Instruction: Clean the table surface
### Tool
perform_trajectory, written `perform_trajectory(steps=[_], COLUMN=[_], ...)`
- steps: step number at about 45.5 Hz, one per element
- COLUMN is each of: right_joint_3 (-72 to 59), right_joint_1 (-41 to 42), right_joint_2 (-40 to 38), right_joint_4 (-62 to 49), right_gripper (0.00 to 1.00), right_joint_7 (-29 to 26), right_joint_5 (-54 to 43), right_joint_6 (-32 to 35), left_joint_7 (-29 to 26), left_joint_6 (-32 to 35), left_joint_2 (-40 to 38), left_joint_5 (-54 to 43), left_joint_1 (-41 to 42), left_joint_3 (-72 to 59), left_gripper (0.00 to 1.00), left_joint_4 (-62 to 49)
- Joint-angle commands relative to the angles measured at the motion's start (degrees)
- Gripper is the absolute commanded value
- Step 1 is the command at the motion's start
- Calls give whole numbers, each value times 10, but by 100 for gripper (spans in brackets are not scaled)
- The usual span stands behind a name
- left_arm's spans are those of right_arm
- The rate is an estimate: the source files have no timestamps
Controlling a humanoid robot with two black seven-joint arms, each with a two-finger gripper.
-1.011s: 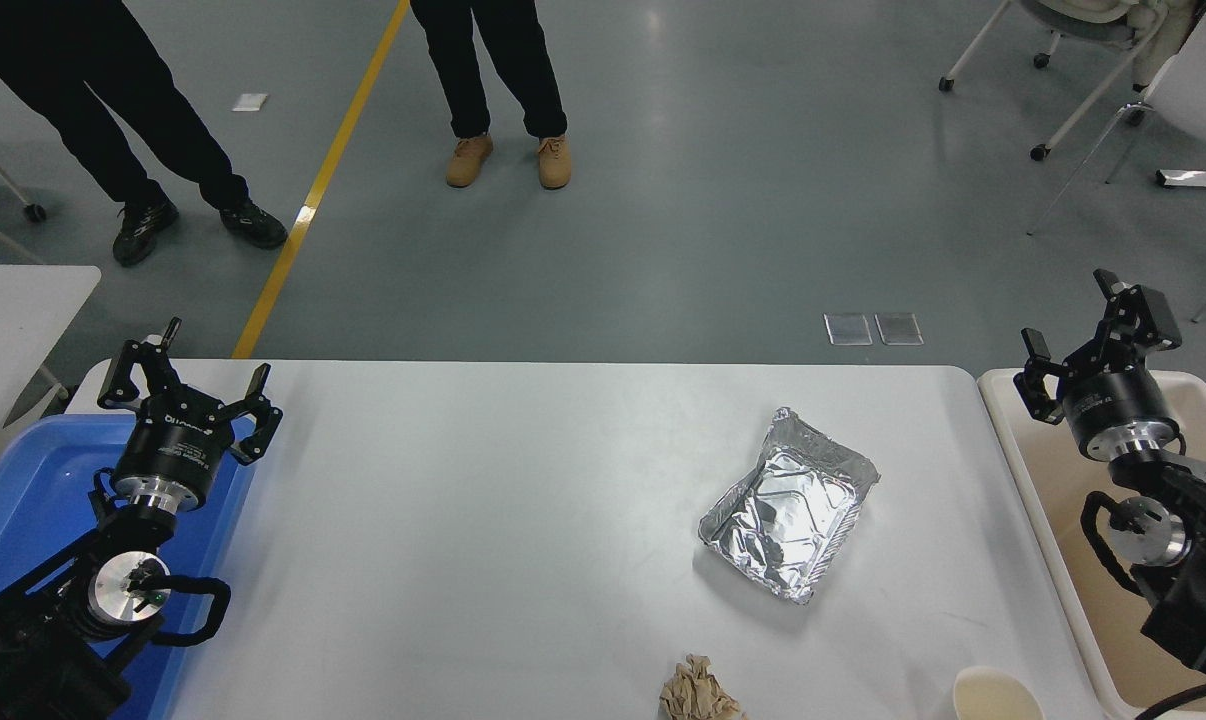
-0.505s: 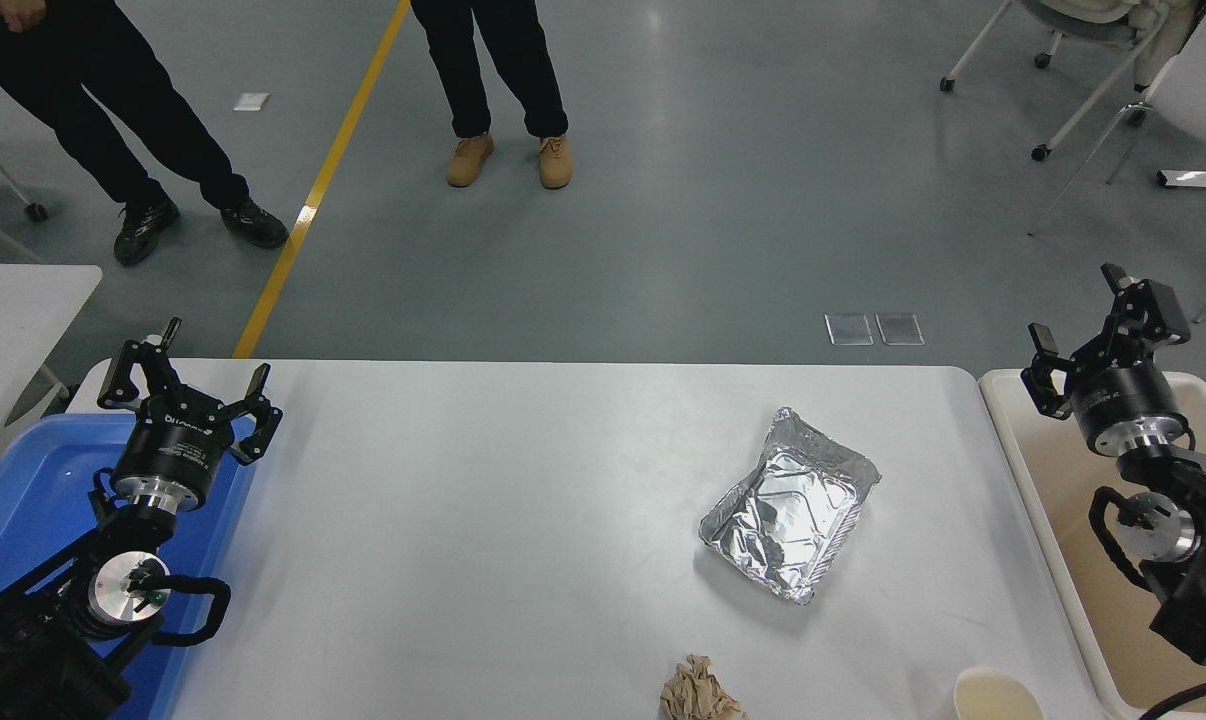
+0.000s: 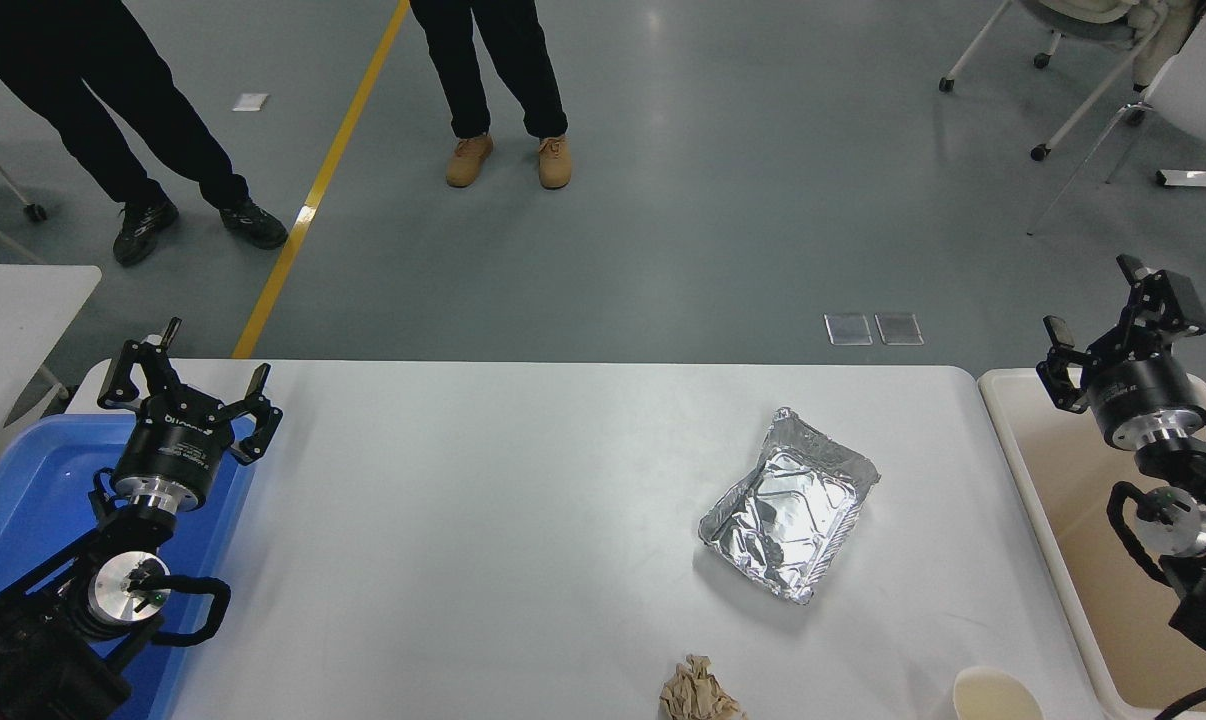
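The table surface (image 3: 483, 520) is a wide white top with rounded corners. On it lie a crumpled foil pouch (image 3: 789, 505) right of centre, a brown paper ball (image 3: 699, 690) at the near edge and a paper cup (image 3: 997, 694) at the lower right. My right gripper (image 3: 1113, 308) hangs open and empty over the beige bin (image 3: 1053, 490), well right of the foil pouch. My left gripper (image 3: 185, 375) is parked open over the blue bin (image 3: 23, 500) at the table's left end.
Two people stand on the grey floor beyond the table, legs (image 3: 503, 80) and shoes showing. A smaller white table (image 3: 13, 300) sits at the left edge. Chairs on castors (image 3: 1083, 90) stand at the upper right.
My right gripper has drifted to the right and slightly up, further over the beige bin. The left arm and the things on the table have not moved.
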Motion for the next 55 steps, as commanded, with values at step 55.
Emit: perform_trajectory(steps=[55], right_joint_3=[-385], right_joint_1=[222], right_joint_2=[-370], right_joint_4=[294], right_gripper=[99], right_joint_7=[3], right_joint_5=[-481], right_joint_6=[23], left_joint_7=[0], left_joint_6=[0], left_joint_2=[0], left_joint_5=[0], left_joint_1=[0], left_joint_3=[0], left_gripper=[99], left_joint_4=[0])
